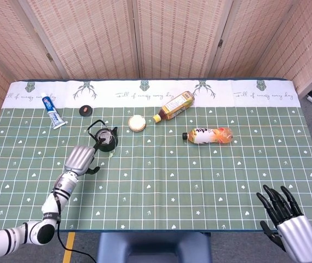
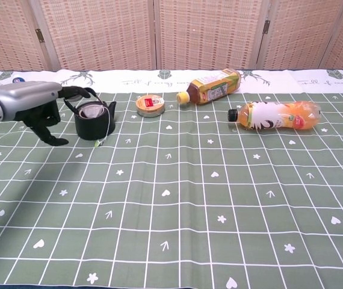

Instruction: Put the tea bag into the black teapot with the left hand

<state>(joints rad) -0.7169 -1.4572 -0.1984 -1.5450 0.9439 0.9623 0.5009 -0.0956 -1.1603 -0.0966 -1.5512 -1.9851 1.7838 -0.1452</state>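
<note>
The black teapot (image 1: 107, 139) (image 2: 94, 122) stands upright at the left of the green checked table. Something white, the tea bag (image 2: 91, 111) (image 1: 107, 138), lies inside its open top. A thin string runs over the rim to a small tag (image 2: 100, 143) on the cloth. My left hand (image 1: 80, 159) (image 2: 28, 103) hovers just left of the pot, holding nothing, its thumb hanging down and its fingers reaching toward the pot's handle. My right hand (image 1: 289, 222) sits at the near right corner with fingers spread and empty.
A round tin (image 1: 137, 123) (image 2: 150, 105), a lying tea bottle (image 1: 173, 105) (image 2: 211, 86) and a lying orange drink bottle (image 1: 208, 135) (image 2: 277, 114) are right of the pot. A toothpaste tube (image 1: 53, 112) and a small dark lid (image 1: 85, 110) lie behind it.
</note>
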